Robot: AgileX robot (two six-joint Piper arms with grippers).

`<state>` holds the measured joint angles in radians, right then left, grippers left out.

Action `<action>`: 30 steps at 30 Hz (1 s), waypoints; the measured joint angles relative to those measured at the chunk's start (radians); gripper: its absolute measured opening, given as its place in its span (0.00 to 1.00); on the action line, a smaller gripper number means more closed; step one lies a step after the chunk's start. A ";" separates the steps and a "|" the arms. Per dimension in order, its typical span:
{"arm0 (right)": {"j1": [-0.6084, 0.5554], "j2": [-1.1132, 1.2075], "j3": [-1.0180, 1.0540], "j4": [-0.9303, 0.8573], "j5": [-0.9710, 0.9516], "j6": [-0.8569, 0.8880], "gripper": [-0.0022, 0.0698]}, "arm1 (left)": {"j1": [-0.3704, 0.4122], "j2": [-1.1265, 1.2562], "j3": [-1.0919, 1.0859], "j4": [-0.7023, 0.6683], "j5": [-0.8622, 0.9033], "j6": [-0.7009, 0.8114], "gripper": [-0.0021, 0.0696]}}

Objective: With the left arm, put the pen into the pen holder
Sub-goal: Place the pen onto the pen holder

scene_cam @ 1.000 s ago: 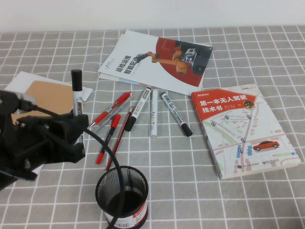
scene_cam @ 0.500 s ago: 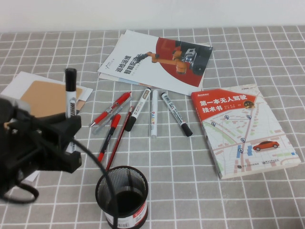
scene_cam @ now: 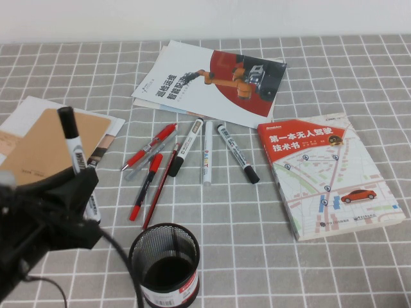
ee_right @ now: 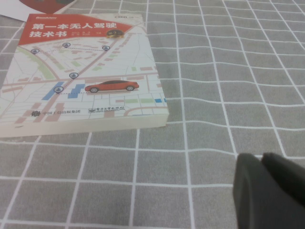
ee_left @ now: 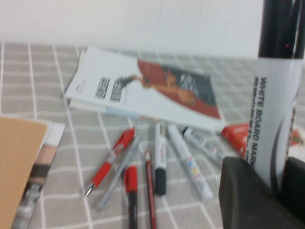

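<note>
Grey checked cloth covers the bench (scene_cam: 334, 269), a pale wall behind it at the frame's top. Left hand (scene_cam: 74, 202), lower left of the high view, is clamped on the pen (scene_cam: 77, 160), which stands nearly upright, black cap up. Pen holder (scene_cam: 165, 263) sits at bottom centre, just right of that hand. Right hand (ee_right: 269, 183) hovers low over bare cloth beside the map book (ee_right: 78, 76); its grip I cannot tell.

Bulky matte-black left gripper (scene_cam: 80, 192); thin black cable (scene_cam: 125, 266); right gripper (ee_right: 274, 183) black too
</note>
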<state>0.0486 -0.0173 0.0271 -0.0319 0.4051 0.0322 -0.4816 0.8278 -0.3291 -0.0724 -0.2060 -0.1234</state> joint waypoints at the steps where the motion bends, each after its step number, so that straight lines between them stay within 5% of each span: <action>1: 0.000 0.000 0.000 0.000 0.000 0.000 0.01 | 0.000 0.000 0.025 0.026 -0.056 -0.029 0.18; 19: 0.000 0.000 0.000 0.000 0.000 0.000 0.01 | 0.000 0.235 0.111 0.621 -0.629 -0.433 0.18; 30: 0.000 0.000 0.000 0.000 0.000 0.000 0.01 | 0.000 0.328 0.117 0.675 -0.642 -0.426 0.18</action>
<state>0.0486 -0.0173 0.0271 -0.0319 0.4051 0.0322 -0.4816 1.1557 -0.2118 0.6025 -0.8480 -0.5499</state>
